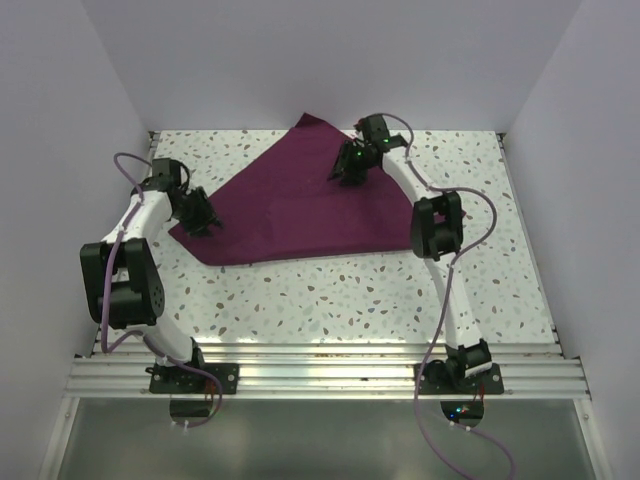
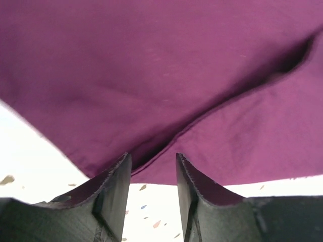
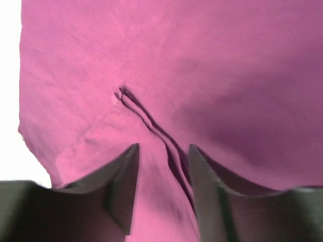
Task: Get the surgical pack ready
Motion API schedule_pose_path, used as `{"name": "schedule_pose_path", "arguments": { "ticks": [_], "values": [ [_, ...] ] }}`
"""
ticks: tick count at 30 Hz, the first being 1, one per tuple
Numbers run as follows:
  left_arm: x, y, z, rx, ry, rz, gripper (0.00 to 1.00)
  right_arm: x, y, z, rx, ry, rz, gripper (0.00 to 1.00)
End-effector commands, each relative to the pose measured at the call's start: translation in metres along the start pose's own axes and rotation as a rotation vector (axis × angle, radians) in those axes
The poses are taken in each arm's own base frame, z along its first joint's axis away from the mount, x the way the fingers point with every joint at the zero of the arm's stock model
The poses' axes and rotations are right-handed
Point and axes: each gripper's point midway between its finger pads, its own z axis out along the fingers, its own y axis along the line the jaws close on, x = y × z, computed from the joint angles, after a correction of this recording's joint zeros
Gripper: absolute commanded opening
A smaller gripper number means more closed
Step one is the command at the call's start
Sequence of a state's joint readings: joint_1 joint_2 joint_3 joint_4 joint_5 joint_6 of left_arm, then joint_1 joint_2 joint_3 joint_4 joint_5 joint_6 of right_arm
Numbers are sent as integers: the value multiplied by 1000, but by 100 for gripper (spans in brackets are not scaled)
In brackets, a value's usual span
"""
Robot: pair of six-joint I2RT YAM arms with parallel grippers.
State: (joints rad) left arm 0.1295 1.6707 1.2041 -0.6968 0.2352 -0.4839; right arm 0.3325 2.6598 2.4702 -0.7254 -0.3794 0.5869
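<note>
One maroon cloth (image 1: 290, 205), folded over, lies flat mid-table toward the rear. Two grippers: left gripper (image 1: 204, 224) at its near-left edge, right gripper (image 1: 346, 177) over its far part, both with jaws apart and empty. Speckled white table (image 1: 350, 300), plain white walls (image 1: 300, 60).

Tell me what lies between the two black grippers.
Only the large maroon cloth, lying on the speckled table: the top external view shows it spanning from the left gripper to the right gripper.
</note>
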Motion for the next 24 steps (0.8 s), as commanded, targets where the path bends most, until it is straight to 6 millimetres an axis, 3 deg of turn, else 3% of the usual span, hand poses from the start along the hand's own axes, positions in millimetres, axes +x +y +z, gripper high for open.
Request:
{"name": "schedule_pose_path", "arguments": {
  "ticks": [1,3,7,15,24],
  "values": [
    [-26,-38,-10,188,-83,149,46,-64,31,-92,-91,-182,-31,50],
    [-31,-46,-3,237,-82,176,46,-66,29,-98,-136,-168,-37,64],
    [-37,-68,5,327,-64,186,45,-55,29,-90,-220,-93,-61,73],
    [-35,-105,22,359,-15,249,45,-23,32,-52,-297,17,-129,72],
    [-37,-108,35,334,2,271,47,4,7,-28,-183,82,-225,70]
  ]
}}
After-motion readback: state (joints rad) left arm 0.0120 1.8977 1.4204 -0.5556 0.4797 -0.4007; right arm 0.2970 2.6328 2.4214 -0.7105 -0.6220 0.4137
